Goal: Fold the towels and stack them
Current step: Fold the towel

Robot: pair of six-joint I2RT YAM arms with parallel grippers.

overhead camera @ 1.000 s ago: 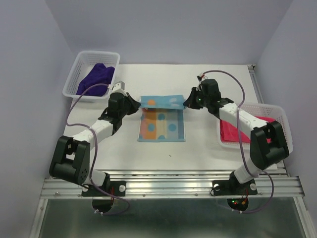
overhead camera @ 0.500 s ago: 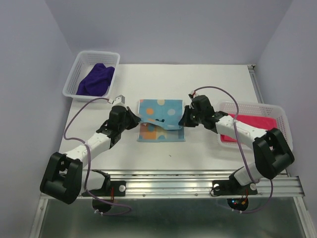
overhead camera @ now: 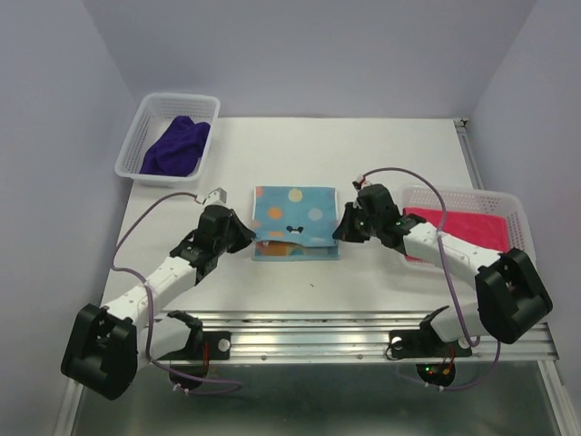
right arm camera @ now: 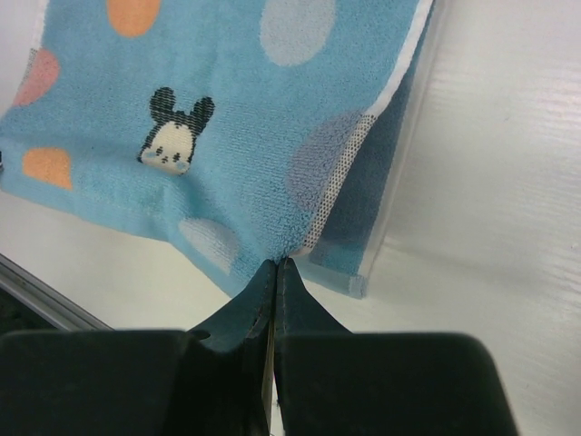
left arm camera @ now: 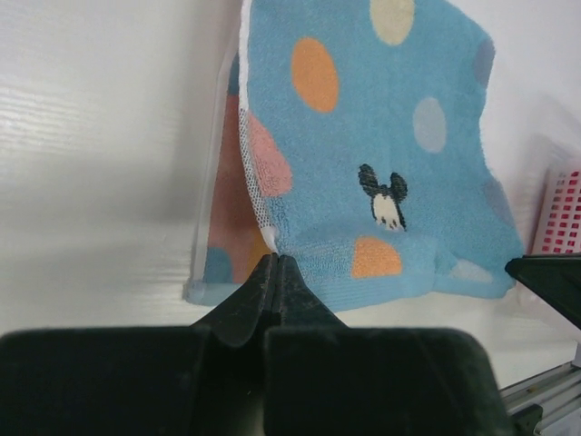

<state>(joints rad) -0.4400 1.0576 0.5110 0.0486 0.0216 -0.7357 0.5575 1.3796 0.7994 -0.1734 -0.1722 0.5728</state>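
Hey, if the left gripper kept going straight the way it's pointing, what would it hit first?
The light blue towel: the left gripper is shut on its corner, and the cloth lies straight ahead. Beyond it, probably just the table.

From overhead, you can't see the pinch itself: the blue towel (overhead camera: 292,213) loses its 7 o'clock corner under the left gripper (overhead camera: 249,239) and its 5 o'clock corner under the right gripper (overhead camera: 338,232). Its folded-over flap covers nearly all of the orange layer beneath. The right arm crosses the pink towel (overhead camera: 467,225) and the 9 o'clock side of its white basket (overhead camera: 517,213). In both wrist views the towel runs off at 12 o'clock, and the black gripper body blocks the table at 6 o'clock.
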